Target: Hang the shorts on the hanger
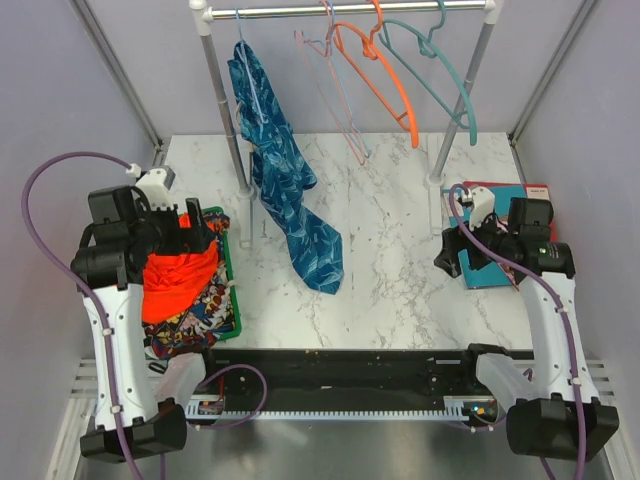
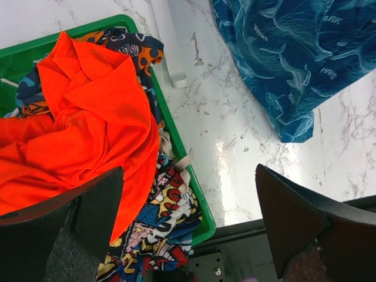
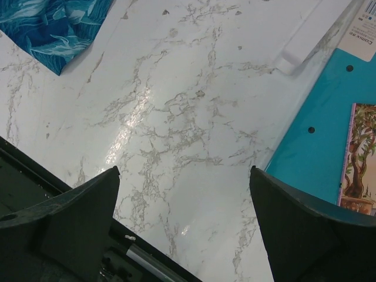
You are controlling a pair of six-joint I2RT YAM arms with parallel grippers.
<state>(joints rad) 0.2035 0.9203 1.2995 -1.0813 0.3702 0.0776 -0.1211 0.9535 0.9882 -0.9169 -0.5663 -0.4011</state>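
Overhead, the crumpled orange-red shorts [image 1: 178,285] fill the green tray [image 1: 237,300] at 9 o'clock, long axis 12-to-6. The teal hanger [image 1: 470,115] slants 11-to-5. Left end effector [image 2: 188,173] and right end effector [image 3: 183,170] gape wide.

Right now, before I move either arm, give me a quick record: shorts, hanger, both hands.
shorts: heaped in the green tray, on the comic-print cloth
hanger: teal, hooked on the rail, nothing on it
left hand: open, above the shorts, not gripping
right hand: open, over bare marble table
task state: shorts not yet on the hanger
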